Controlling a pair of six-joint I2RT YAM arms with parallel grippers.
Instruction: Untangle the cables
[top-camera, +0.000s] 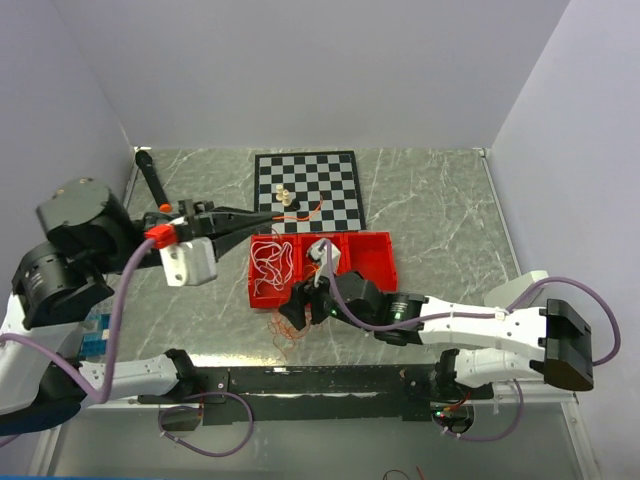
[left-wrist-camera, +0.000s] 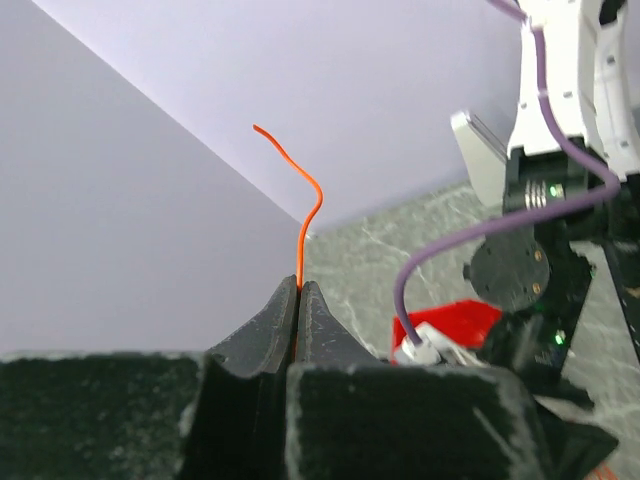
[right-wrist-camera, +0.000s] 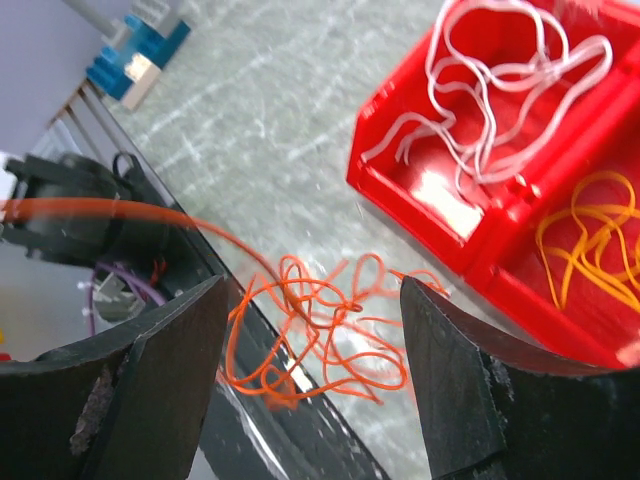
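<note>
Above the grey marbled tabletop (top-camera: 430, 210), just beside the red plastic compartment tray (top-camera: 372, 262), hangs the tangled red-orange cable heap (right-wrist-camera: 320, 335). Right fingers (right-wrist-camera: 170, 370) hover spread above it, seemingly to pin it. Left fingers (left-wrist-camera: 262, 330) clench one red-orange strand (left-wrist-camera: 305, 215), likely to draw it free.

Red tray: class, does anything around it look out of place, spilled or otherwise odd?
Yes. The white cables and yellow-orange cables lie sorted in compartments of the red tray, but a red-orange tangle hangs outside it above the table, by its near corner. The shut left gripper pinches one red-orange strand.
</note>
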